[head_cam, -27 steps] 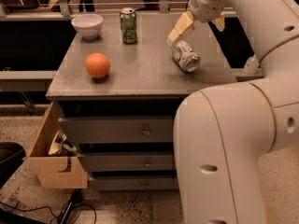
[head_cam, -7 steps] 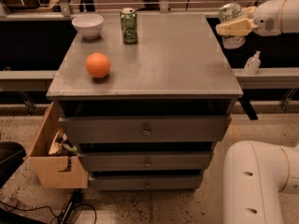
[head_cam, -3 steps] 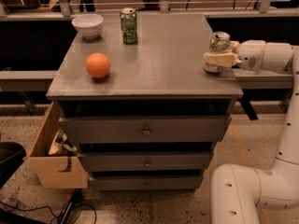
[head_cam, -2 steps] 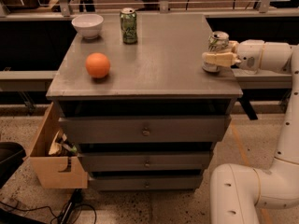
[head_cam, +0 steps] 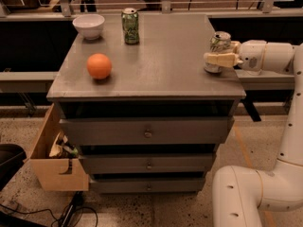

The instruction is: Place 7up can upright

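Observation:
The 7up can, silvery with a shiny top, stands upright on the grey cabinet top near its right edge. My gripper reaches in from the right at the can's height. Its pale fingers close around the lower half of the can, one crossing its front. The can's base looks to rest on the surface.
A darker green can stands at the back middle, a white bowl at the back left, an orange at the front left. A cardboard box sticks out at the lower left. My white base is at the lower right.
The can lay on its side, then was carried off to the right in the air. It now stands upright at the right edge. In the last second nothing has visibly moved.

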